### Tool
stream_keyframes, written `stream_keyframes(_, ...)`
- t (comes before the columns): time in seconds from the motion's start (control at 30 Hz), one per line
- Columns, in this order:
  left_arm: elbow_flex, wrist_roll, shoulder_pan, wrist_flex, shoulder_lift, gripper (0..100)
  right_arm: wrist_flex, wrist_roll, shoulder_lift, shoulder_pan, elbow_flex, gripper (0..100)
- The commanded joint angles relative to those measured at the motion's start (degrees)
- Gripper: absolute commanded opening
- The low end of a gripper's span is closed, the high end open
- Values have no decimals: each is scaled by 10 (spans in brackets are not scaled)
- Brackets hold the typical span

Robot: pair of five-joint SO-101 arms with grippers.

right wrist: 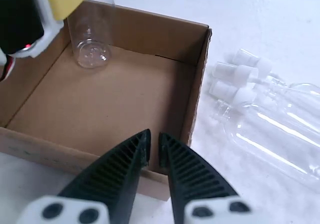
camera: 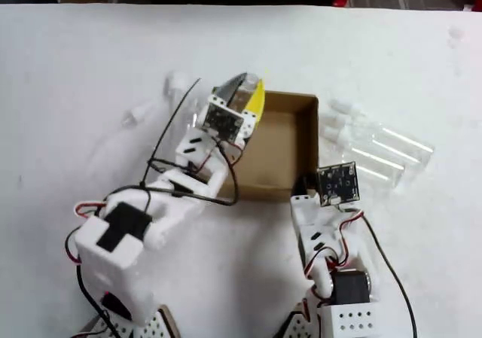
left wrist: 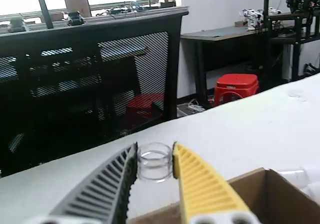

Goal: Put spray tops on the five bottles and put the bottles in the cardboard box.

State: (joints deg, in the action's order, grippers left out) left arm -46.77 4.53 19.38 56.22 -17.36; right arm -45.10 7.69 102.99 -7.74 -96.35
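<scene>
1. White table (camera: 90,59) fills the high view. Behind it, the left wrist view shows a black mesh fence (left wrist: 100,84) and a red stool (left wrist: 236,87) on the room floor.
2. The cardboard box (camera: 314,138) sits open near the middle of the table, between the two arms.
3. The left arm (camera: 143,217) stretches from the near left corner to the far left corner of the box. The right arm (camera: 320,232) stands just in front of the box's near right corner.
4. A group of clear bottles (right wrist: 270,134) lies on the table just beside the box's right wall, with at least three white spray tops (right wrist: 237,74) fitted and pointing toward the box.
5. The left gripper (left wrist: 154,150) pinches one clear bottle (left wrist: 155,166) between its grey and yellow fingers. This bottle hangs inside the box at its far left corner, and contact with the floor cannot be judged.
6. The right gripper (right wrist: 154,136) hovers over the box's near wall, its black fingers drawn nearly together and holding nothing.
7. Two small pale pieces (camera: 139,116) lie left of the box, too faint to identify.
</scene>
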Motion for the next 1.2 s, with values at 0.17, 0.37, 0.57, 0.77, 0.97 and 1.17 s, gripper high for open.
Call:
stream_keyframes(0.17,-2,4,-36,65,-6,24,2,0,0,1,-5,19)
stream_keyframes(0.37,-3,4,-36,52,-7,25,1,0,0,1,-5,19)
stream_keyframes(0.57,1,-18,-38,-10,-2,28,1,0,0,1,-5,19)
stream_keyframes(0.77,3,-49,-55,-10,-1,28,1,0,0,1,-5,19)
stream_keyframes(0.97,3,-52,-55,-9,0,39,1,0,0,1,-5,19)
stream_keyframes(1.17,2,-53,-55,-11,0,123,1,0,0,1,-5,19)
